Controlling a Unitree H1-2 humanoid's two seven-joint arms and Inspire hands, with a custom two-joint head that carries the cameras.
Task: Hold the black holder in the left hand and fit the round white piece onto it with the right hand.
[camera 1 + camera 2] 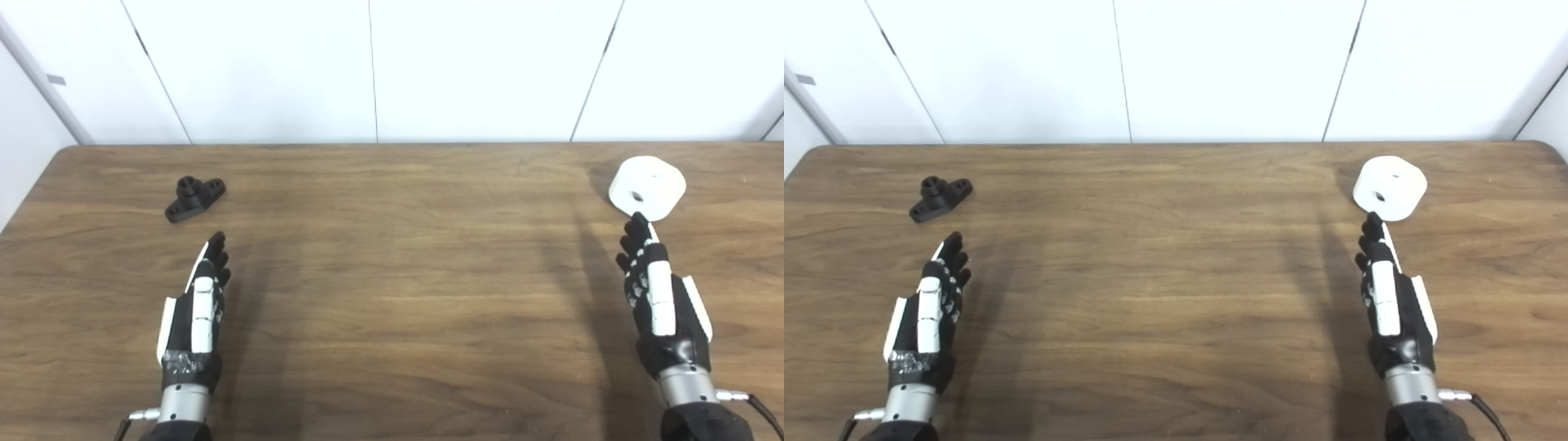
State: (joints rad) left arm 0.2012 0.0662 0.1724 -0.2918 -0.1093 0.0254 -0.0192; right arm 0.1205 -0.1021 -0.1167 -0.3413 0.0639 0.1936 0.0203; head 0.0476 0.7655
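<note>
The black holder (195,197) lies flat on the wooden table (392,275) at the far left, a short stub standing up from its middle. My left hand (197,306) is open below it, fingers stretched forward, a short gap away from it. At the far right lies the round white piece (647,187), a thick disc with a small centre hole. My right hand (655,294) is open just below it, its fingertips (637,222) at the disc's near edge. Neither hand holds anything.
White wall panels (392,67) rise behind the table's far edge. The table's left edge runs diagonally past the holder, and its rounded far right corner (1546,147) shows in the right eye view.
</note>
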